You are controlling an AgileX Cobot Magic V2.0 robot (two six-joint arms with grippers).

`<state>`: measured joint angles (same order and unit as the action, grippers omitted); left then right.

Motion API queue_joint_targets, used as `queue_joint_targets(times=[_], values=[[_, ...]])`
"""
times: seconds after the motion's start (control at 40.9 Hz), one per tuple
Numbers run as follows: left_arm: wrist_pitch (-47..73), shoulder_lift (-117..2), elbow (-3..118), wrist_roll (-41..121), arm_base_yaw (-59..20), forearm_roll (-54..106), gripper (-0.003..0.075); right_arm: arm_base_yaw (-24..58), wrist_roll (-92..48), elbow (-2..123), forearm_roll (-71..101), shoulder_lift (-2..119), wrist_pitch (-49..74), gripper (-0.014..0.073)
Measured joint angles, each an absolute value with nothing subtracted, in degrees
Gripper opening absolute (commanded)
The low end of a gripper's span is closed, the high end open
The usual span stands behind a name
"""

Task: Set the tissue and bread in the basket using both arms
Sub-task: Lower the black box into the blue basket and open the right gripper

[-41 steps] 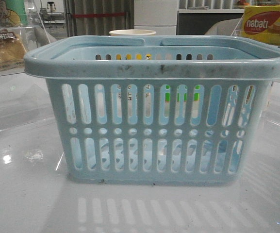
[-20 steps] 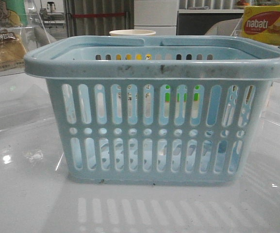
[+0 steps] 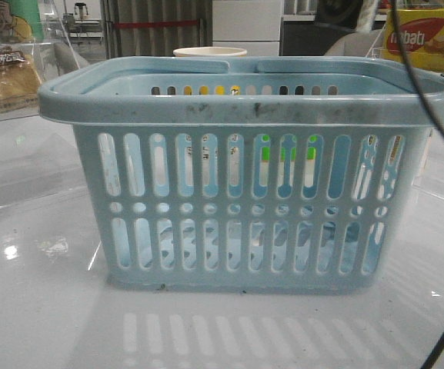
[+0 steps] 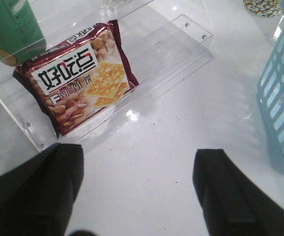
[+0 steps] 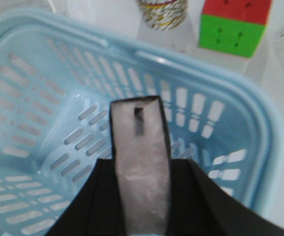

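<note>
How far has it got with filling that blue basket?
Nothing looks finished: the basket shows bare floor. In hand: the right gripper holds the tissue above its opening. Left: the bread sits on its clear shelf, and the left gripper is open, empty.

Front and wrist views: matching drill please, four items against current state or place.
1 small dark-edged tissue pack
2 golden-brown bread in clear wrapper
3 left hand
4 maroon foil cracker packet

A open, empty, over white table
B on clear stand in left wrist view
C gripped by right hand above light-blue plastic basket
D top left of front view

Pairs: 1-C, 2-D, 3-A, 4-B
</note>
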<state>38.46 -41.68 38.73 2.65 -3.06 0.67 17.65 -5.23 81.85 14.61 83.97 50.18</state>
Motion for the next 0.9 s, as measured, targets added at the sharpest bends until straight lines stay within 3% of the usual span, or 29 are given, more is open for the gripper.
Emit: queue_joint_targets(times=[0.195,0.366,0.464,0.708,0.904], values=[[38.46,-41.68,38.73,2.65,-3.06,0.67,0.0527,22.70,-5.23,81.09,15.40,90.83,51.62,0.0181],[38.46,-41.68,38.73,2.65,-3.06,0.67,0.0527,23.82,-5.23,81.09,16.05,96.17,51.51,0.0496],[38.46,-41.68,38.73,2.65,-3.06,0.67,0.0527,23.85,-5.23,81.09,16.05,98.13,50.44,0.0609],[38.46,-41.68,38.73,2.65,-3.06,0.67,0.0527,23.85,-8.05,81.09,16.13,96.52,49.08,0.0611],[38.46,-41.68,38.73,2.65,-3.06,0.67,0.0527,23.85,-10.58,80.49,15.20,88.46,48.92,0.0611]])
